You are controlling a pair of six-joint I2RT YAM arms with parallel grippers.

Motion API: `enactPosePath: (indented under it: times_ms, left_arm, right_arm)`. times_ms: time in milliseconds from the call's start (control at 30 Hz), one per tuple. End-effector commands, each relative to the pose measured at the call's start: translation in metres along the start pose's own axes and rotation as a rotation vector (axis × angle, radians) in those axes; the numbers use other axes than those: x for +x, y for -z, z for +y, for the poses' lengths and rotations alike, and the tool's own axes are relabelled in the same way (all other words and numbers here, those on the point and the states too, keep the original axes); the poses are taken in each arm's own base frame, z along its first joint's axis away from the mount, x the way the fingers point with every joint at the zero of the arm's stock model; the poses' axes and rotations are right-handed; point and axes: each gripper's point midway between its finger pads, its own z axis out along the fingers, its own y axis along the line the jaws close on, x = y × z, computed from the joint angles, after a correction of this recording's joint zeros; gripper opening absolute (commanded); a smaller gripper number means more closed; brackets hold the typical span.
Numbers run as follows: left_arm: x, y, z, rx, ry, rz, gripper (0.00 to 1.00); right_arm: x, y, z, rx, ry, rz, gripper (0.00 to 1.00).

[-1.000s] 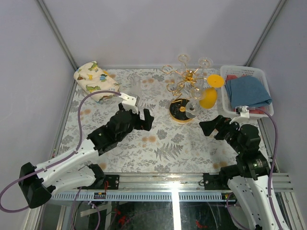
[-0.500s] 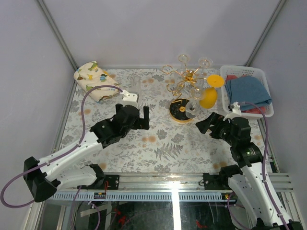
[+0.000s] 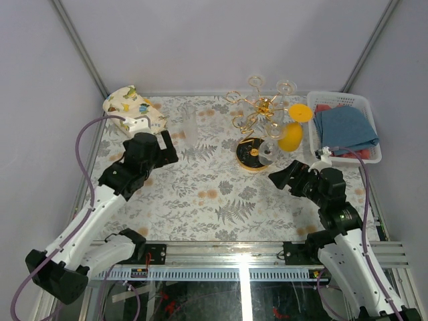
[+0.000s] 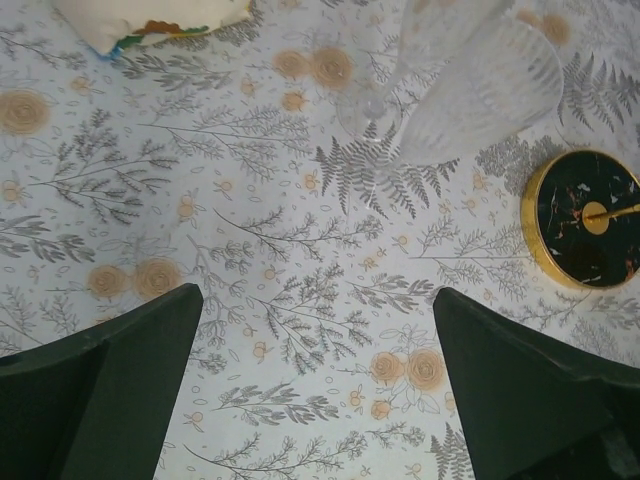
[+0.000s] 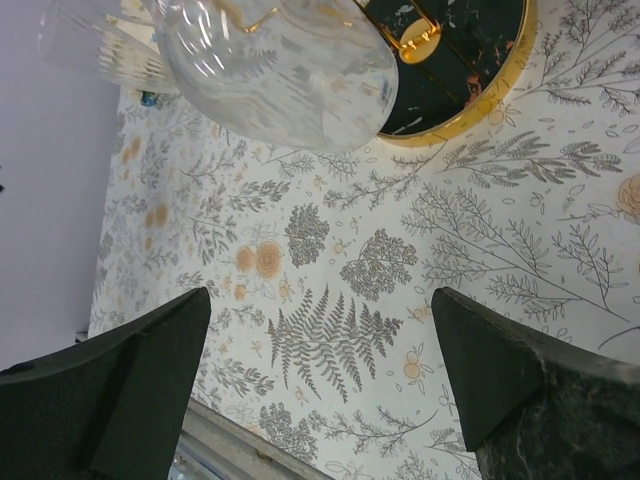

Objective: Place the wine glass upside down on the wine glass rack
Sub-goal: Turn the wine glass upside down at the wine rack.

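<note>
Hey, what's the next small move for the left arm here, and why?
Probably ease the left gripper forward and slightly right, so its open jaws straddle the stem of the wine glass. The gripper is empty. The glass stands upright on the table ahead of it, apart from the wine glass rack, so it has to be grasped before it can be hung.

Your wine glass (image 3: 189, 124) on the tabletop (image 3: 221, 200), left of the wine glass rack (image 3: 253, 155); basket (image 3: 342, 99) right, cloth (image 3: 130, 107) back-left.
</note>
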Motion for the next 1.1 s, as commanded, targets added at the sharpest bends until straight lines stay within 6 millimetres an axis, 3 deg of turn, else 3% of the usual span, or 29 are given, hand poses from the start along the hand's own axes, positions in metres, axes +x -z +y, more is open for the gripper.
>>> enactPosePath:
  times_ms: [0, 100, 200, 367, 500, 767, 900, 1067]
  left_arm:
    - [-0.032, 0.010, 0.014, -0.039, 0.018, -0.075, 1.00]
    - [-0.037, 0.004, 0.024, -0.083, 0.032, -0.070, 1.00]
    - [-0.039, 0.000, 0.023, -0.066, 0.041, -0.064, 1.00]
    - [-0.050, 0.007, -0.001, 0.095, 0.024, -0.142, 1.00]
    - [-0.066, 0.009, -0.023, 0.203, 0.012, -0.201, 1.00]
    - [-0.076, -0.026, -0.057, 0.218, -0.023, -0.152, 1.00]
    - [-0.066, -0.039, -0.091, 0.201, -0.093, -0.132, 1.00]
    - [-0.056, -0.063, -0.096, 0.083, -0.142, -0.093, 1.00]
  right_arm:
    - [-0.005, 0.007, 0.002, 0.053, 0.060, -0.029, 0.99]
    - [0.008, 0.003, 0.003, 0.101, 0.109, -0.007, 1.00]
    - [0.023, -0.004, 0.016, 0.110, 0.183, 0.006, 1.00]
    - [0.048, -0.007, 0.045, 0.076, 0.320, 0.013, 1.00]
    - [0.073, -0.014, 0.055, 0.038, 0.373, 0.054, 0.99]
    - [0.090, -0.020, 0.045, 0.027, 0.372, 0.073, 0.99]
    - [0.092, -0.018, 0.037, 0.043, 0.382, 0.074, 1.00]
    - [0.096, -0.018, 0.030, 0.057, 0.389, 0.089, 1.00]
